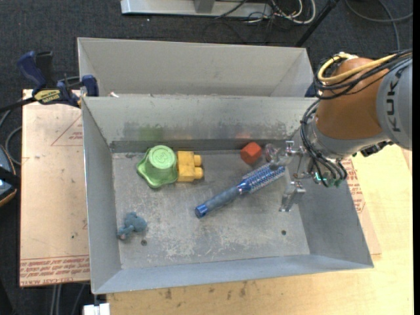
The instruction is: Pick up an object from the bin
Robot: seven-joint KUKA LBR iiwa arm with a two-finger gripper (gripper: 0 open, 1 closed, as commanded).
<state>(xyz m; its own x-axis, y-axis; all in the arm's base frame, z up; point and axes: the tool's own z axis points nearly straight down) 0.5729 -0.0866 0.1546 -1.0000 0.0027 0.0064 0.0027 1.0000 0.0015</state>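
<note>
My gripper [287, 204] hangs at the bin's right side, its metal fingers pointing down over the bare floor near the right wall. A blue brush [240, 188] with a bristled head lies slanted just left of it, the bristle end near the gripper body. A small orange-red block [251, 152] sits by the back wall, up and left of the gripper. Nothing shows between the fingers.
A green cup [158, 165] stands upside down at the back left, touching a yellow toy brick [189, 166]. A small grey-blue lump [132, 225] rests at the front left. The arm with its orange cover reaches in over the right rim.
</note>
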